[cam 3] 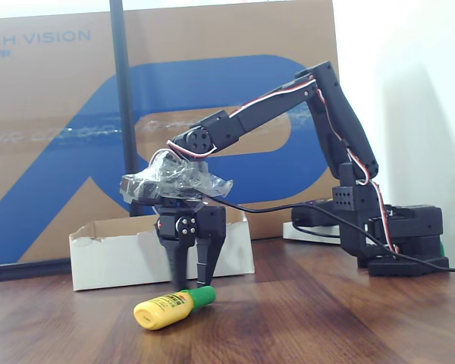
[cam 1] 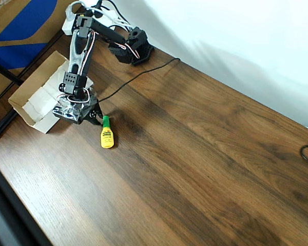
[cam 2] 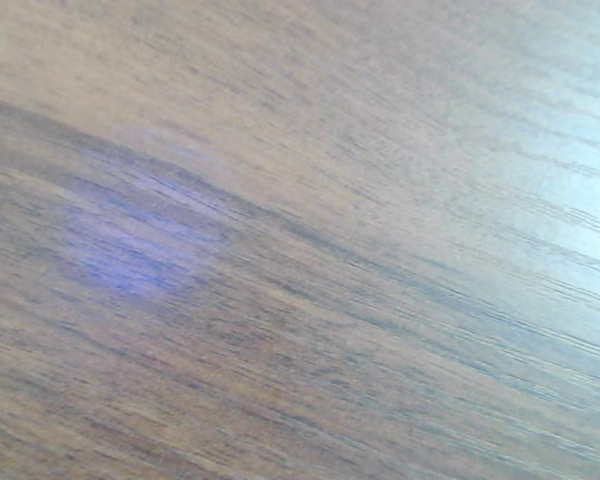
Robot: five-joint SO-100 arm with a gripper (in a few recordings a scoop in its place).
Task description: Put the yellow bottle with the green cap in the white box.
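Note:
The yellow bottle with the green cap lies on its side on the wooden table, cap pointing toward the arm. In the fixed view the bottle rests in front of the white box. My gripper points down at a slant, its tips just above and behind the green cap, with the jaws a little apart and nothing held. From overhead, the gripper sits between the bottle's cap and the white box, which lies open at the table's left edge. The wrist view gives blurred wood grain.
The arm's base stands at the table's back edge, with a black cable running across the wood. A large cardboard panel stands behind the box. Bare wood stretches to the right.

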